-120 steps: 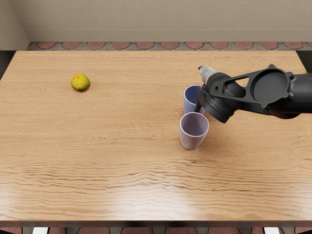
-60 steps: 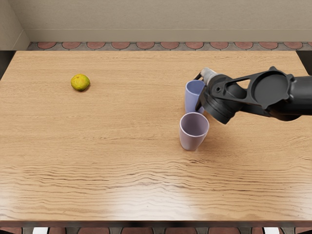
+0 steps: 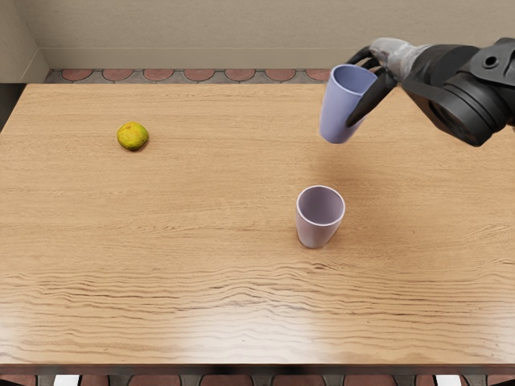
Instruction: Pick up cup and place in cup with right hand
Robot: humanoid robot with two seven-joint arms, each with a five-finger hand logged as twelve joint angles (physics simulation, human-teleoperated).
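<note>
The right hand (image 3: 376, 76) has its fingers clamped on the blue cup (image 3: 339, 111), their far side partly hidden behind it, and that cup is now lifted off the table (image 3: 201, 209), away from the upright pink cup (image 3: 318, 229).

No readable text
No letters, labels, brands, numbers or signs can be made out in the head view.
</note>
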